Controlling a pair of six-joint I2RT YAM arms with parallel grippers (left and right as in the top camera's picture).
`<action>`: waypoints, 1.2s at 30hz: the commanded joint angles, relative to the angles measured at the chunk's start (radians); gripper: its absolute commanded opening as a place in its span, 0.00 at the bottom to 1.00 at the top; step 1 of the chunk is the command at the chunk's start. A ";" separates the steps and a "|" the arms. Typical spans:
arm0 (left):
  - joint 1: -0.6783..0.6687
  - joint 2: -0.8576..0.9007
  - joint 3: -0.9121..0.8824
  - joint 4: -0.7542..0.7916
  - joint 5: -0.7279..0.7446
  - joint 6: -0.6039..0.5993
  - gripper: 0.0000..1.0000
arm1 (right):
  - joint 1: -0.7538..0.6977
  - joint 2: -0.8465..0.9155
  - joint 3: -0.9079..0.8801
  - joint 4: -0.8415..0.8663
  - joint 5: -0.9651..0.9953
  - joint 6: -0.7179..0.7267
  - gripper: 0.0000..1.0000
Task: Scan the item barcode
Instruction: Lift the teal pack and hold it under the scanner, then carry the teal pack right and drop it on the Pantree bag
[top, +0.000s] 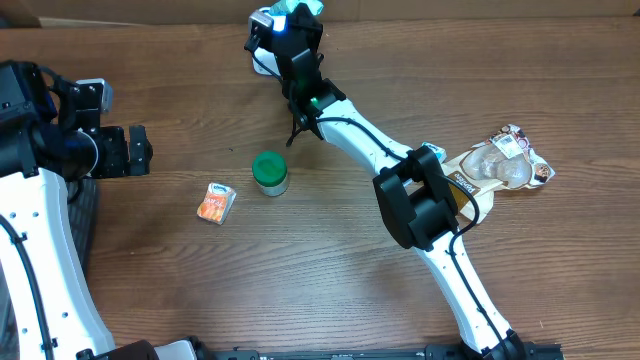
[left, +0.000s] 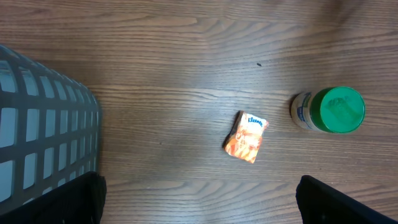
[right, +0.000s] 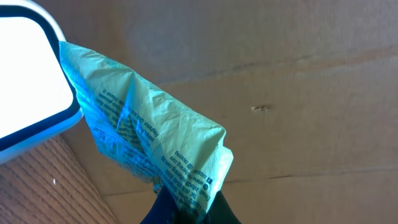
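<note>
The item is a thin light-green packet with printed text, and my right gripper is shut on its lower edge. It hangs upright right beside a white scanner with a dark rim, lit blue on that side. No barcode shows on the face I see. From overhead, the right arm reaches to the table's far edge, where the packet sits next to the scanner. My left gripper hovers open at the left, its fingers wide apart with nothing between them.
A small orange tissue pack and a green-lidded jar sit mid-table. At the right lies a clear snack bag. A grey mesh basket is under the left arm. A cardboard wall backs the table.
</note>
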 joint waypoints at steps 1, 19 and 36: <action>0.003 0.002 0.010 0.001 -0.003 0.025 1.00 | 0.004 -0.034 0.023 0.026 0.013 0.076 0.04; 0.003 0.002 0.010 0.002 -0.003 0.026 1.00 | 0.008 -0.545 0.023 -0.838 0.007 1.171 0.04; 0.003 0.002 0.010 0.002 -0.003 0.025 1.00 | -0.415 -0.824 -0.111 -1.812 -0.715 1.560 0.04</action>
